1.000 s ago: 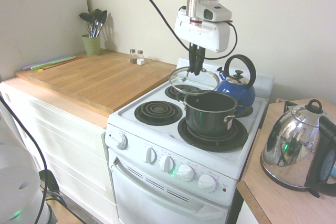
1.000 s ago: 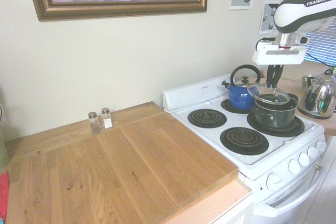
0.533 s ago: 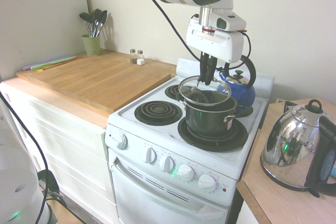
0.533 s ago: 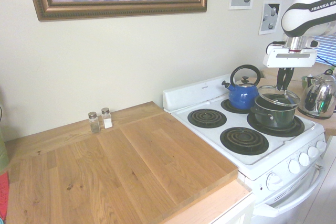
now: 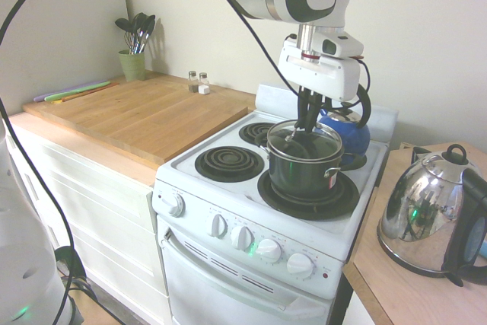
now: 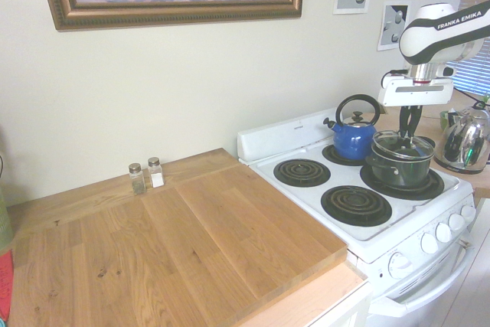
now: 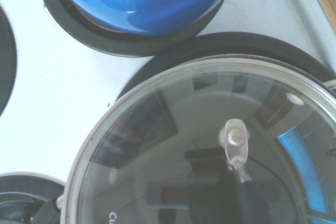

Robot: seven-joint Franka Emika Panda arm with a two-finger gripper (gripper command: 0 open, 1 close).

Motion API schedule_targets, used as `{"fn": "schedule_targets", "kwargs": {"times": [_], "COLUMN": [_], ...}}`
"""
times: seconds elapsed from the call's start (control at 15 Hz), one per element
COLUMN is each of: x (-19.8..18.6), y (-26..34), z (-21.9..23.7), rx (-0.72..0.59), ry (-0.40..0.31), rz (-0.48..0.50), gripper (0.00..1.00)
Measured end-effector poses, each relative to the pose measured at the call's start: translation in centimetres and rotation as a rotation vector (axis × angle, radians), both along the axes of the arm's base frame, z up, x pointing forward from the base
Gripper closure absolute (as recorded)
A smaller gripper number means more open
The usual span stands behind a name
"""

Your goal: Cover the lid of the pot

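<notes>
1. The glass lid point(image 5: 305, 141) sits on, or a hair above, the rim of the dark pot point(image 5: 304, 170); both exterior views show its metal edge lined up with the pot's mouth. It does not look fully seated all round. It looks tilted, its back edge higher than the front, and still needs lowering flat so the rim meets the pot evenly.

2. The gripper point(image 5: 305, 129) points straight down, its fingers pinched tight on the lid's small loop handle at the centre. Gripping the centre keeps the lid balanced. In the wrist view the lid point(image 7: 210, 150) fills most of the frame, a metal handle fitting point(image 7: 234, 136) near its middle.

3. The pot stands on the front-right coil burner point(image 5: 307, 197) of the white stove point(image 5: 228, 211). My judgement: the task is nearly done, with only settling the lid flat, release and a straight lift remaining.

4. The blue kettle point(image 5: 346, 123) sits just beside the pot at about 1 o'clock in the first exterior view, its arched handle close to the gripper body. That is the nearest obstacle for a retreat.

5. Free burners lie at 9 and 11 o'clock of the pot. The chrome electric kettle point(image 5: 426, 218) stands at 3 o'clock on the side counter, well apart.

6. Further at 9–10 o'clock: the wooden board point(image 5: 144, 112), salt and pepper shakers point(image 5: 198, 81), and a green utensil cup point(image 5: 132, 65), all clear of the work.
</notes>
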State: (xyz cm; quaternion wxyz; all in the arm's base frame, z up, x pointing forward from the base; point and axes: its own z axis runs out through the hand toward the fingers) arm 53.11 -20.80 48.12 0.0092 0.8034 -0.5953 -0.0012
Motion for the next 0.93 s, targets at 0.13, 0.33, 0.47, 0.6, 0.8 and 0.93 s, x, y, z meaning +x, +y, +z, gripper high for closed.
{"fn": "schedule_targets", "kwargs": {"times": [0.13,0.33,0.47,0.6,0.8,0.93], "x": [0.0,-0.2,-0.4,-0.2,-0.1,-0.1], "y": [0.1,0.1,0.3,0.8,1.2,1.4], "z": [-0.1,-0.7,-1.3,-1.4,-1.5,-1.5], "rx": [-0.012,-0.018,-0.017,-0.028,-0.038,-0.04], "ry": [0.006,0.024,0.036,0.039,0.044,0.045], "rz": [0.006,0.011,0.016,0.03,0.044,0.049], "gripper": [1.0,1.0,1.0,1.0,1.0,0.0]}}
